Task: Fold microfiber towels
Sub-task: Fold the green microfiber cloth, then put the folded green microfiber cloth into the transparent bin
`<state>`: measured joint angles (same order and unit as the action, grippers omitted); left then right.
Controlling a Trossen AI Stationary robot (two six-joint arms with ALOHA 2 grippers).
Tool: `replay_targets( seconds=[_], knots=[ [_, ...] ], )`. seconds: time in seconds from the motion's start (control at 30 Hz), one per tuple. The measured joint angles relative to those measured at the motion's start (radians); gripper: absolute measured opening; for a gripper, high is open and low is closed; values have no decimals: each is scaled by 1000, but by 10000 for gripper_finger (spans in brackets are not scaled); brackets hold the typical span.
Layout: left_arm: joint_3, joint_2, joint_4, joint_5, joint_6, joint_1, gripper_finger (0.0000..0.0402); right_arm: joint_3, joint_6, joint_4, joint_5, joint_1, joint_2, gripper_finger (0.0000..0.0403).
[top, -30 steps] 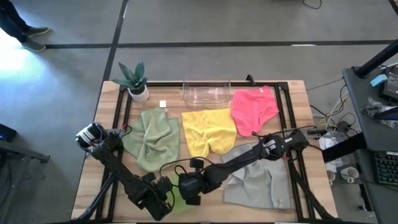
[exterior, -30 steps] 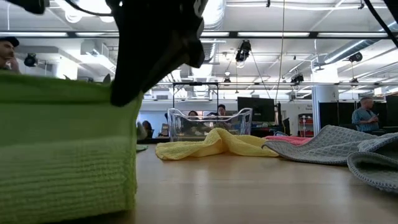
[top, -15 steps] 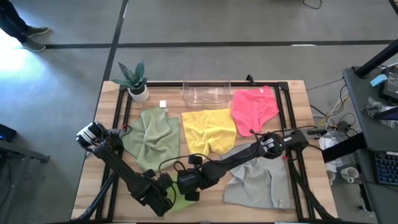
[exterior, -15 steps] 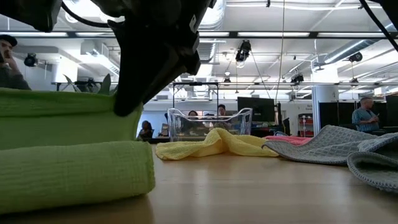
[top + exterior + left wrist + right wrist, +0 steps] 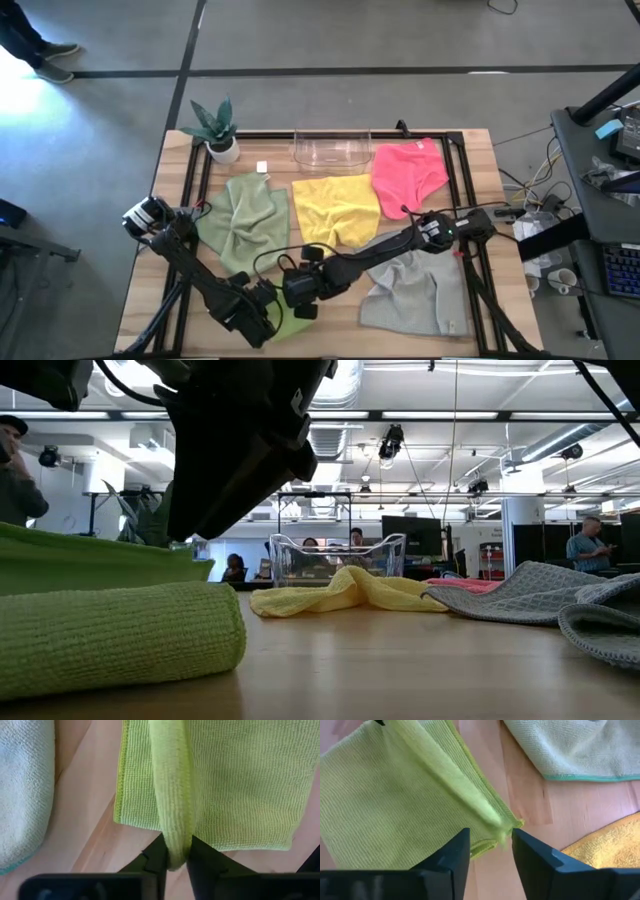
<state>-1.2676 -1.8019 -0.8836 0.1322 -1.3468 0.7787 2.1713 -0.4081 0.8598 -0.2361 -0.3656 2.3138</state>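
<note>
The lime green towel (image 5: 287, 323) lies at the table's near edge, left of the middle, partly folded, with a raised ridge along it (image 5: 172, 780). My left gripper (image 5: 175, 854) points down at its near end, opening around that ridge. My right gripper (image 5: 490, 845) hangs open just above one folded corner (image 5: 506, 827), a finger on either side and apart from it. Farther back lie the sage green towel (image 5: 245, 220), the yellow towel (image 5: 335, 210) and the hot pink towel (image 5: 405, 175), and to the right of the lime towel the light grey towel (image 5: 415, 285), all flat on the table. My left gripper is letting go of the end of the lime towel's raised fold (image 5: 175, 837), still between its two fingers, which come from above and stand across the ridge. It is a fold of more than one layer. The cloth on both sides of the ridge rests on the table.
A clear plastic bin (image 5: 332, 150) and a small potted plant (image 5: 218, 130) stand along the far edge. Both arms reach low across the table's near half and meet over the lime towel. Bare wood shows between the lime and the grey towel.
In the low view the lime towel's upper layer, held up like a wall a second ago, has sunk toward the table. It now slopes low over a rolled fold that lies in front on the wood.
</note>
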Motion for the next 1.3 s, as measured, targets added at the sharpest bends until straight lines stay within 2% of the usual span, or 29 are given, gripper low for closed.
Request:
replay_targets(
  seconds=[0.23, 0.37, 0.7, 0.93, 1.13, 1.3],
  knots=[
    [14, 1, -10, 12, -1, -7, 146, 32, 2, 50, 2, 0, -26, 145],
    [-4, 13, -70, -1, 2, -24, 175, 34, 56, 94, 5, 0, -71, 136],
    [-70, 147, -78, 25, 67, -5, 180, 34, 110, 372, 7, -17, -165, 120],
    [-94, 129, 75, 111, 128, 67, 180, 12, 150, 500, 8, -91, -167, 118],
    [-110, 66, 140, 109, 130, 112, 180, -89, 174, 523, 8, -157, -169, 111],
    [-209, 31, 142, 109, 164, 111, 180, -247, 158, 517, 9, -185, -218, 109]
  ],
)
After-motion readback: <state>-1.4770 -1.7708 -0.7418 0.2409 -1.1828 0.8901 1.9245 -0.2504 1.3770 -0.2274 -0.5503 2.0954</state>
